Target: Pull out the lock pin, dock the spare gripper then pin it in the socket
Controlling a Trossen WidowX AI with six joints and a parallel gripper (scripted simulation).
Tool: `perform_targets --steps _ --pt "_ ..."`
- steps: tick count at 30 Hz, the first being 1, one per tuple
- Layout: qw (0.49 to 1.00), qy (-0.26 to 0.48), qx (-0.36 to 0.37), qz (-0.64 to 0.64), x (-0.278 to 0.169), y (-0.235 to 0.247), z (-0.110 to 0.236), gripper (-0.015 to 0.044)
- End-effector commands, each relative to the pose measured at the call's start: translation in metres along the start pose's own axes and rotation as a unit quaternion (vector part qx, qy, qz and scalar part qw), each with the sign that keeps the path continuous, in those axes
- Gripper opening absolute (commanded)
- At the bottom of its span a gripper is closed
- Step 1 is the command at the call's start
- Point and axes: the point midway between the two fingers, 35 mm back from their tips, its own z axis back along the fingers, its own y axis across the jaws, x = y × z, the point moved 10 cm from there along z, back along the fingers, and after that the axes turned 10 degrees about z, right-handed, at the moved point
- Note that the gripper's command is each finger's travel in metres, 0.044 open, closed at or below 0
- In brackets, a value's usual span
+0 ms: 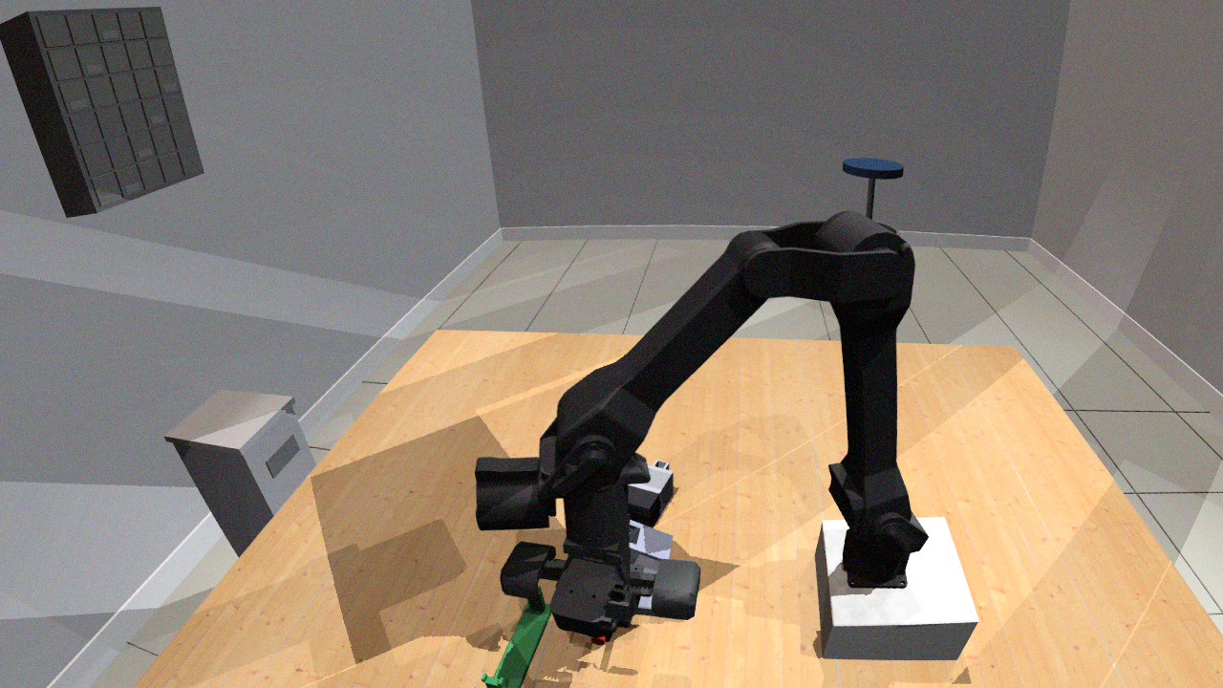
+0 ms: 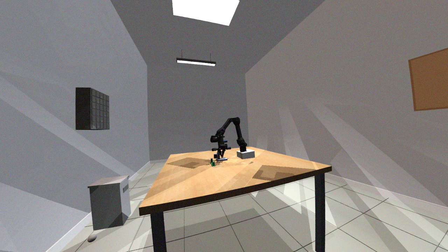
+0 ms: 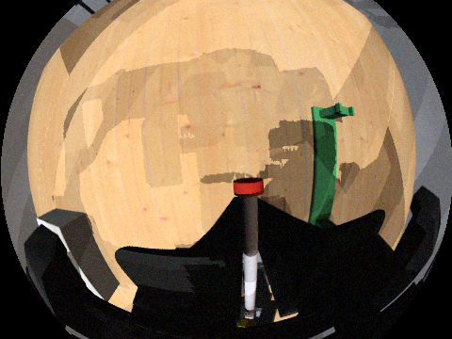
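My gripper point(image 1: 594, 629) point(image 3: 244, 202) point(image 2: 221, 155) points down, low over the wooden table point(image 1: 983, 444), and is shut on the lock pin point(image 3: 249, 187) point(image 1: 603, 638). The pin has a red head and a grey-and-white shaft that runs between the black fingers in the wrist view. The grey mount block point(image 1: 652, 489) with its white base plate point(image 1: 654, 540) stands just behind my wrist, mostly hidden by the arm; a corner of it shows at the left of the wrist view point(image 3: 59, 222). A long green part point(image 1: 522, 646) point(image 3: 323, 164) point(image 2: 212, 162) lies on the table just left of the gripper.
The arm's white base block point(image 1: 893, 598) point(image 2: 245, 153) stands at the right of the table. A grey cabinet point(image 1: 239, 466) stands on the floor off the table's left edge. A blue stool point(image 1: 872, 168) stands far behind.
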Motion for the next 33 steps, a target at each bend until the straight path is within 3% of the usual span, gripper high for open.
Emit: perform_targets --steps 1,33 --pt "1.0 -0.009 -0.001 0.002 0.002 0.0 0.0 0.0" --pt "1.0 -0.013 0.004 0.002 0.023 -0.008 0.002 0.0"
